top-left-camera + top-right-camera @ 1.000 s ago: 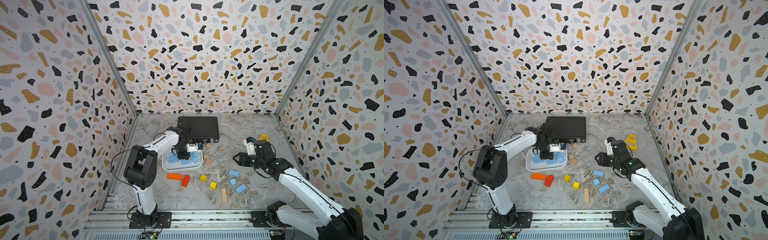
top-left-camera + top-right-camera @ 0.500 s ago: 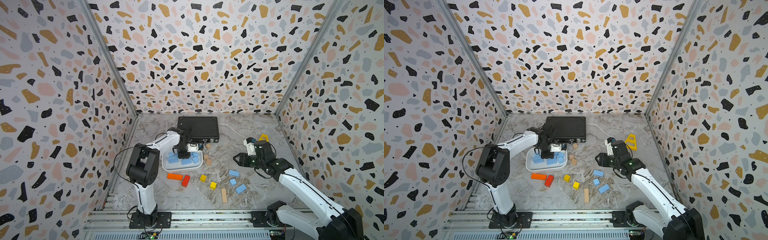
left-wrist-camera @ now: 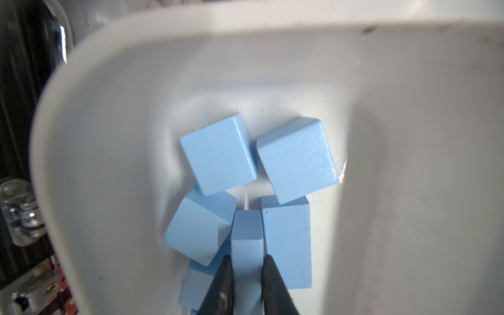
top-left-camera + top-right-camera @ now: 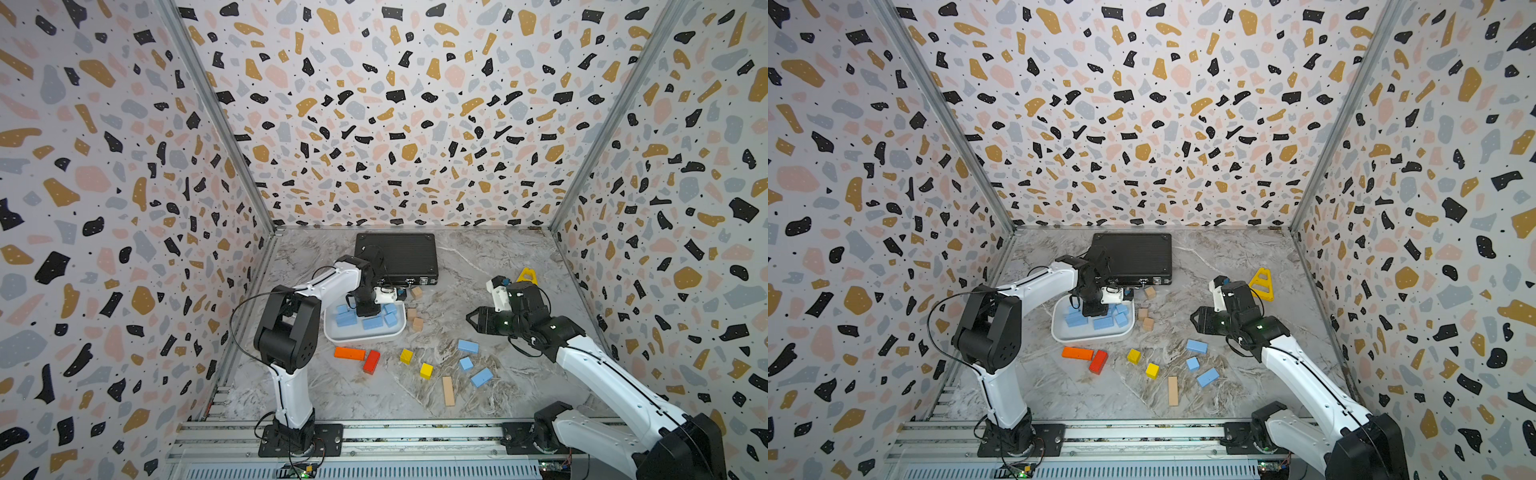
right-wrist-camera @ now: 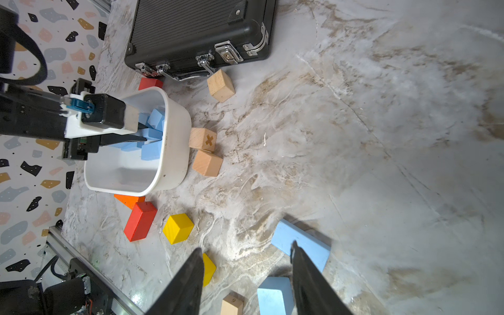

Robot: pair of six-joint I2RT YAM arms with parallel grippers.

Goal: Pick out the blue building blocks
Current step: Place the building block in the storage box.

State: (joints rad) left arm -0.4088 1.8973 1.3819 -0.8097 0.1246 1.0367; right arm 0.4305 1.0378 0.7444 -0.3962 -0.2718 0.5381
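The left gripper [image 3: 247, 257] has its two fingers [image 3: 221, 289] pressed on both sides of a thin blue block [image 3: 246, 229] that stands on its edge. More blue blocks [image 3: 218, 152] lie just past it, all inside the white tub [image 3: 109, 136].

The right gripper [image 5: 246, 246] has its fingers [image 5: 188, 286] apart and holds nothing. A blue bar [image 5: 313, 251] lies on the marble table [image 5: 381, 136] right by one finger.

High top views share the table [image 4: 478, 257]; wrist views close-up.

Black case [image 4: 397, 257]; white tray [image 4: 361, 336]; yellow cubes [image 4: 406, 356]; red block [image 4: 371, 361]; orange block [image 4: 349, 353].
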